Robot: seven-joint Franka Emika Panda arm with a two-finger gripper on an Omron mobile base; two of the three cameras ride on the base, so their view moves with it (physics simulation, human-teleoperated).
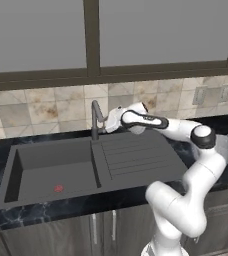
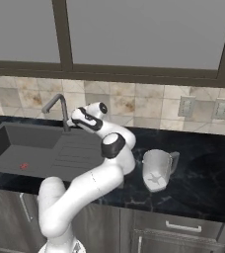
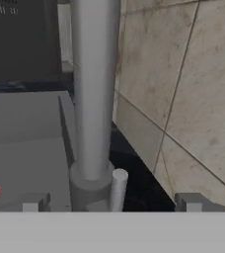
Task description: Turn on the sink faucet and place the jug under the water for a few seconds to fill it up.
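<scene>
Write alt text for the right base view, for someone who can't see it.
A white robot arm reaches left across a dark counter, its claw at the base of the sink faucet. A pale translucent jug stands upright on the counter to the right, apart from the sink; no water runs.

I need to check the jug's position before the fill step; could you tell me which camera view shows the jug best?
The right base view: the jug stands upright on the dark counter, right of the arm, its marked base showing through its wall. The left base view looks over the sink; the hand view looks close at the sink faucet.
</scene>
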